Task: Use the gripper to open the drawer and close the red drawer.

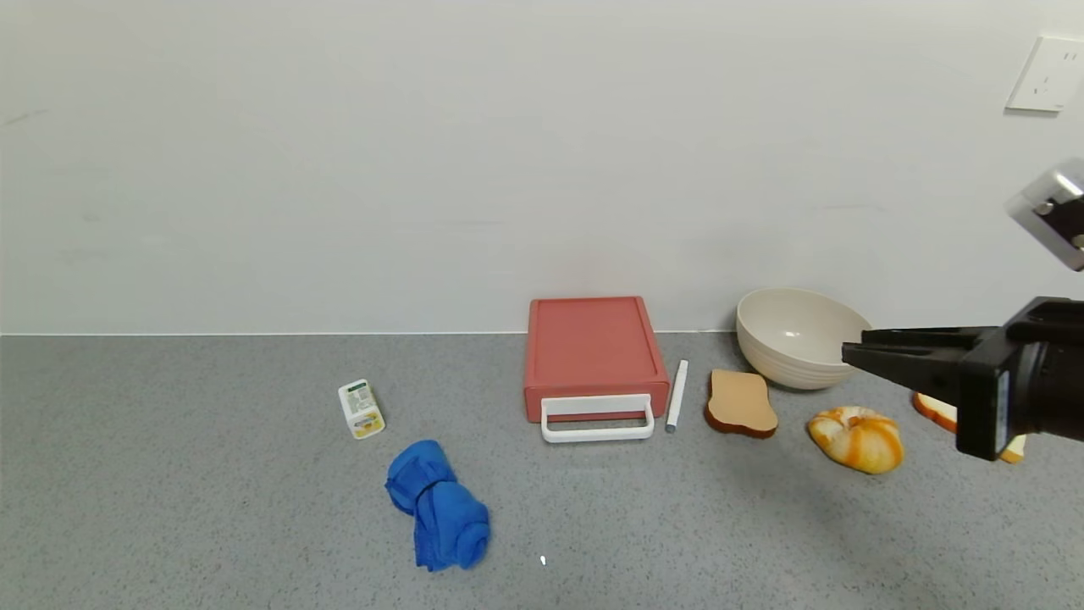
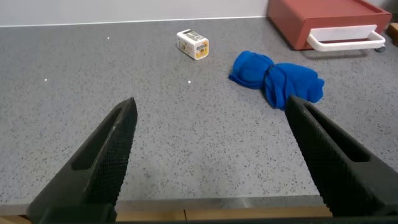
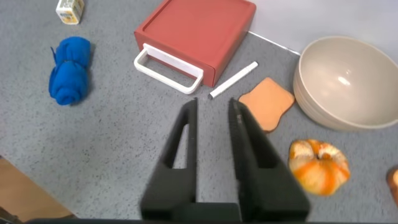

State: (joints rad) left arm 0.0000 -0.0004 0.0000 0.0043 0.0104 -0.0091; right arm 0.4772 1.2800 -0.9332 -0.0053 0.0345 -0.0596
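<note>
The salmon-red drawer box (image 1: pixel 593 347) sits at the back of the grey counter against the wall, its drawer pushed in and its white loop handle (image 1: pixel 597 419) facing me. It also shows in the right wrist view (image 3: pixel 199 31) and the left wrist view (image 2: pixel 323 15). My right gripper (image 1: pixel 847 352) hovers above the counter to the right of the box, in front of the bowl, empty, its jaws a narrow gap apart (image 3: pixel 213 102). My left gripper (image 2: pixel 210 101) is wide open and empty over the counter's front left edge, out of the head view.
A white pen (image 1: pixel 677 395) lies right of the box, then a toast slice (image 1: pixel 742 403), a beige bowl (image 1: pixel 796 337) and an orange bun (image 1: pixel 857 438). A blue cloth (image 1: pixel 439 506) and a small yellow carton (image 1: pixel 361 409) lie to the left.
</note>
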